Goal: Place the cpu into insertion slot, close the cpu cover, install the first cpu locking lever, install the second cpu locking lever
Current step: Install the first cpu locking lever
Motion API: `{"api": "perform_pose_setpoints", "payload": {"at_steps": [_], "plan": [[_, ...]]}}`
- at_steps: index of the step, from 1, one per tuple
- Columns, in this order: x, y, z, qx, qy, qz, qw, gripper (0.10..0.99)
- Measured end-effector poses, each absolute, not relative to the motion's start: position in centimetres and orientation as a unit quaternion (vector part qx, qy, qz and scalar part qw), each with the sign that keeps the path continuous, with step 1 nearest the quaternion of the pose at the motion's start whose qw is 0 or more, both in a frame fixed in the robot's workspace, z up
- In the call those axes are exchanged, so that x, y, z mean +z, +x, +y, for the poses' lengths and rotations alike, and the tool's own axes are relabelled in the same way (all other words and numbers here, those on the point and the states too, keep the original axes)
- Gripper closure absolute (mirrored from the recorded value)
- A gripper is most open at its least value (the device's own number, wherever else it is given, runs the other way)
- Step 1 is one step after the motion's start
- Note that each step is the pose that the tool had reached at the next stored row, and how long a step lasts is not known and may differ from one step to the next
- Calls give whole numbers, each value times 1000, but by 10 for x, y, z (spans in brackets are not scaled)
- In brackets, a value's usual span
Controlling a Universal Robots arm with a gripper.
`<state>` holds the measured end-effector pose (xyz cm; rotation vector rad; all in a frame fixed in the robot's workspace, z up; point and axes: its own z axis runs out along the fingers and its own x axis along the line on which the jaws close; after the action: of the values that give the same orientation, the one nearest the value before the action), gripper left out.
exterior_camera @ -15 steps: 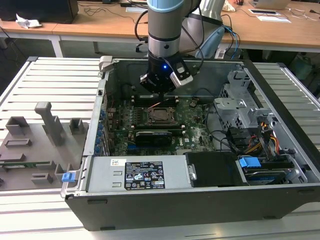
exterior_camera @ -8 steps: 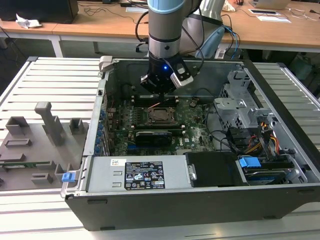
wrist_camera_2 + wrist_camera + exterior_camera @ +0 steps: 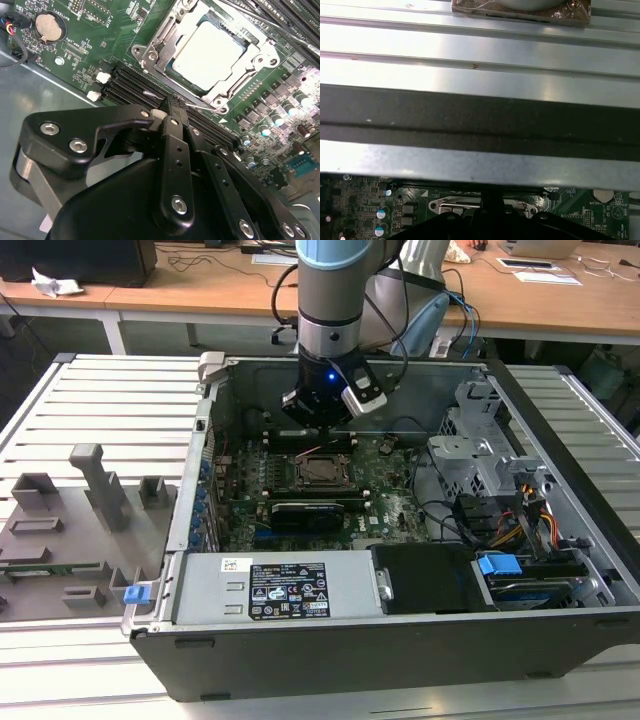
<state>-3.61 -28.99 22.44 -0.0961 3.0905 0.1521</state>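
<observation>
We found the gripper (image 3: pixel 175 102) with fingers drawn together, tips at a thin locking lever (image 3: pixel 200 104) on the near edge of the insertion slot (image 3: pixel 212 52), upper centre of the second wrist view. The cpu (image 3: pixel 210 55) sat seated under the cpu cover (image 3: pixel 165 42). We judged that a steady downward press, keeping the tips on the wire, would serve.

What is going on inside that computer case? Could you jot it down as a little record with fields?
setting: open computer case on a slatted metal table
arm: gripper lowered over the green motherboard
gripper state: fingers closed together, tips at the socket's edge
cpu: lying in the insertion slot, pale metal face up
cpu cover: lying down around the chip
locking lever: thin wire rod right at the fingertips; whether it is gripped cannot be told
</observation>
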Motion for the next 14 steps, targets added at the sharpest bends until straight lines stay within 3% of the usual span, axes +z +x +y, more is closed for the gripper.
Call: {"api": "perform_pose_setpoints", "payload": {"at_steps": [14], "plan": [[219,-30,-288,49,-31,998,23,980]]}}
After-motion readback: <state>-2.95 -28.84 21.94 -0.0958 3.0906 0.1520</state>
